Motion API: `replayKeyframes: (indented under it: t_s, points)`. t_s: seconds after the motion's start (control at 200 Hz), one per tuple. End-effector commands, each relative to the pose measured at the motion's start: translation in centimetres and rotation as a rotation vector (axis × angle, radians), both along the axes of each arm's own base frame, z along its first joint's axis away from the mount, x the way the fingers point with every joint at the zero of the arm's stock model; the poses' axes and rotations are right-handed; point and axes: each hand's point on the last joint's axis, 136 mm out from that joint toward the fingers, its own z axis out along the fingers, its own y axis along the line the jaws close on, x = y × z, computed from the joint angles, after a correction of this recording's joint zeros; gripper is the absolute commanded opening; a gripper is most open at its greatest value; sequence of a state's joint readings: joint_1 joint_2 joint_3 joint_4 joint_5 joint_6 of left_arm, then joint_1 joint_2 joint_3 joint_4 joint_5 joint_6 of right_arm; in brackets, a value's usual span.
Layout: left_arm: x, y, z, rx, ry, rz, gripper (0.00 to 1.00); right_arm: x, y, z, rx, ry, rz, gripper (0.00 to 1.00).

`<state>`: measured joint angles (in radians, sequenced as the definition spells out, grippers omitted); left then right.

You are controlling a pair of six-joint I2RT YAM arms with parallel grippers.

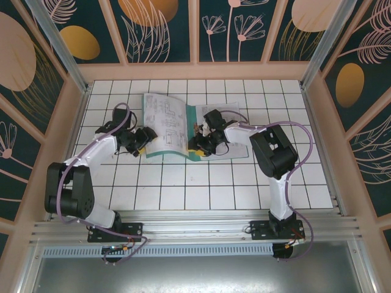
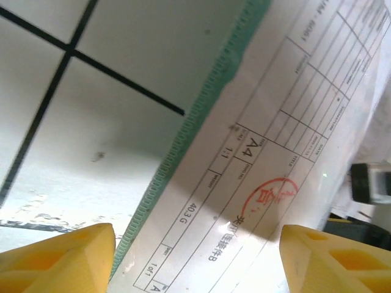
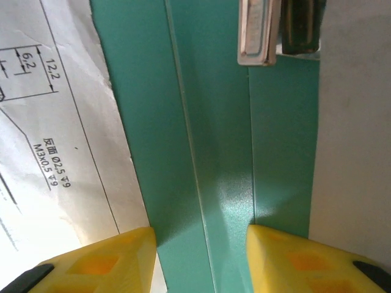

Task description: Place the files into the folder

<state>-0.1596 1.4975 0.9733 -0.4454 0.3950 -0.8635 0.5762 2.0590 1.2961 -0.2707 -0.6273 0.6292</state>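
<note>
At the left of the white-tiled desk (image 1: pixel 183 189), my left gripper (image 1: pixel 142 141) hangs with its fingers apart at the edge of the files (image 1: pixel 168 122). These printed sheets lie on the open teal folder (image 1: pixel 235 150) mid-desk. Rightward, my right gripper (image 1: pixel 204 142) stands parted over the folder's crease.

The white gridded table (image 1: pixel 201 183) bears the open teal folder (image 1: pixel 237 151), far of centre.

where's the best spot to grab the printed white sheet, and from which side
Probably its left edge by the title block, coming in low from the left, where the open left gripper sits. The printed sheet lies thin on the folder, so only an edge offers purchase.
</note>
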Motion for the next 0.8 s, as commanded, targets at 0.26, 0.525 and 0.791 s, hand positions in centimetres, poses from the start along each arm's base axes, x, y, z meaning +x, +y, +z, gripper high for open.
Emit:
replayKeyframes:
  t_s: [0.26, 0.525, 0.791]
  points:
    - [1.2, -4.6, 6.8, -0.261, -0.13, -0.064, 0.62, -1.3, -2.2, -4.1, -0.114, 0.083, -0.007, 0.45]
    - [1.8, -5.8, 7.8, -0.299, -0.151, -0.091, 0.46, -1.3, -2.3, -4.2, -0.115, 0.086, -0.011, 0.45]
    - [1.9, -5.5, 7.1, -0.195, -0.132, -0.106, 0.0, -1.1, -2.0, -3.8, -0.1, 0.076, -0.006, 0.45]
